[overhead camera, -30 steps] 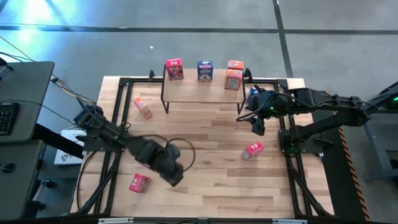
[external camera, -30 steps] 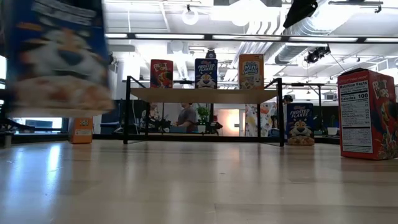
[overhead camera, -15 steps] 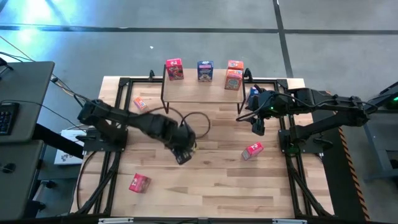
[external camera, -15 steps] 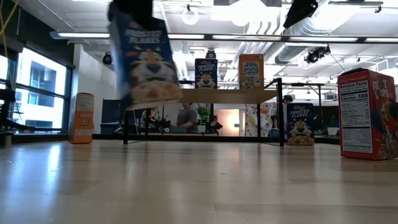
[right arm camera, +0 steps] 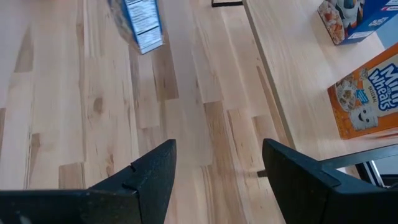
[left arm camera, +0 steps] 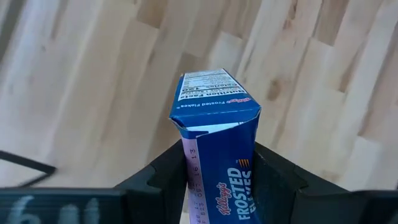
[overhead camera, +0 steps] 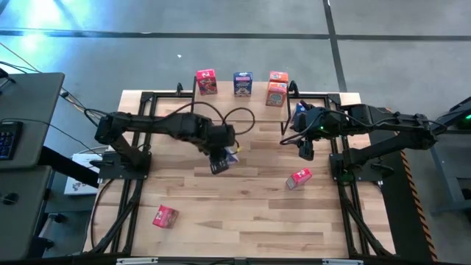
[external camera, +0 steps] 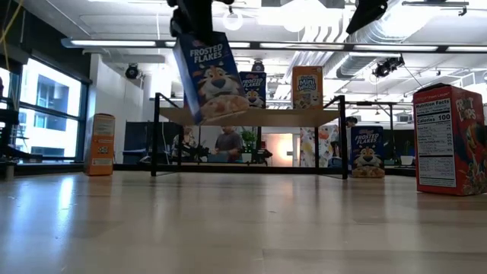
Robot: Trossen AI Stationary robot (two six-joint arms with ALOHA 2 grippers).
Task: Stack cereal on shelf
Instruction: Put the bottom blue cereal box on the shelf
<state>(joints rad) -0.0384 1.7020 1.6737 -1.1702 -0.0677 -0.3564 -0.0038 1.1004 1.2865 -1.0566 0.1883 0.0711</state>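
Note:
My left gripper (overhead camera: 221, 158) is shut on a blue Frosted Flakes cereal box (external camera: 209, 76) above the table's middle, in front of the shelf (overhead camera: 239, 109). The shelf's plank carries a pink-red box (overhead camera: 207, 82), a blue box (overhead camera: 243, 83) and two orange boxes (overhead camera: 277, 87), all upright. My right gripper (right arm camera: 214, 168) is open and empty at the table's right, near the shelf's right end. Loose boxes lie on the table: a pink-red one (overhead camera: 165, 216) near left and a pink-red one (overhead camera: 298, 178) right. My left gripper pinches the blue box's upper part (left arm camera: 214, 186) between its two fingers (left arm camera: 165, 177), one on each side. The fingers come from above, pointing down. The box hangs below them, slightly tilted, lifted clear of the table, its bottom end (left arm camera: 214, 99) toward the tabletop.
An orange box (external camera: 100, 144) stands at the table's far left beside the shelf. A blue box (external camera: 367, 152) stands by the shelf's right leg, under my right arm. The black metal frame (overhead camera: 140, 99) runs along the table's edges. Bare wood lies between the shelf and the near edge.
My left gripper has carried the blue box from the table's near left toward the far edge and the right, to just in front of the shelf. The box has stayed lifted clear and hanging below the fingers.

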